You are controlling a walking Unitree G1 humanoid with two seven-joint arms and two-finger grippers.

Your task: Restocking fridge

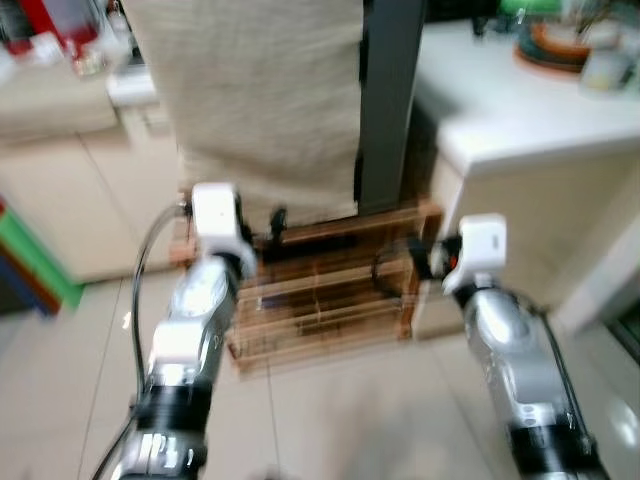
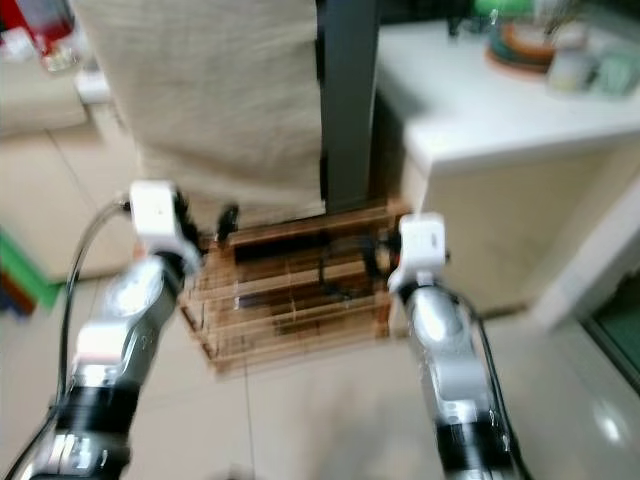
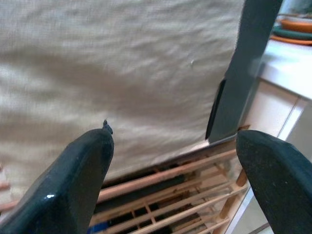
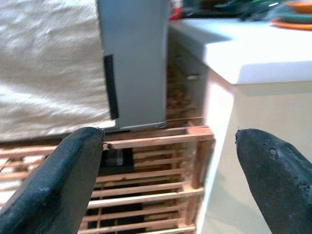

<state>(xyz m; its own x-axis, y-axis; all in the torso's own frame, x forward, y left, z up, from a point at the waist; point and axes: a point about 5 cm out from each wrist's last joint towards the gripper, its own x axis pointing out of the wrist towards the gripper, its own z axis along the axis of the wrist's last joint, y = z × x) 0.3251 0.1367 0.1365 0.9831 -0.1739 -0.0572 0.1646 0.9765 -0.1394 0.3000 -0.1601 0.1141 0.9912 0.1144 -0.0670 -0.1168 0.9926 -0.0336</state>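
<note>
Wooden crate (image 1: 320,300), two open grippers

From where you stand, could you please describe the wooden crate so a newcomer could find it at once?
Find the white counter on the right; left of it a beige cloth hangs beside a dark grey upright panel. On the floor beneath them sits the wooden crate, the one slatted brown thing here, between the two grippers.

Head stereo pair angled down onto wooden crate (image 1: 320,300); both wrist cameras close, facing that crate.

Home kitchen, white counter (image 1: 520,120) with dishes (image 1: 560,45), tiled floor (image 1: 340,410), slatted wooden rack (image 1: 330,300)
</note>
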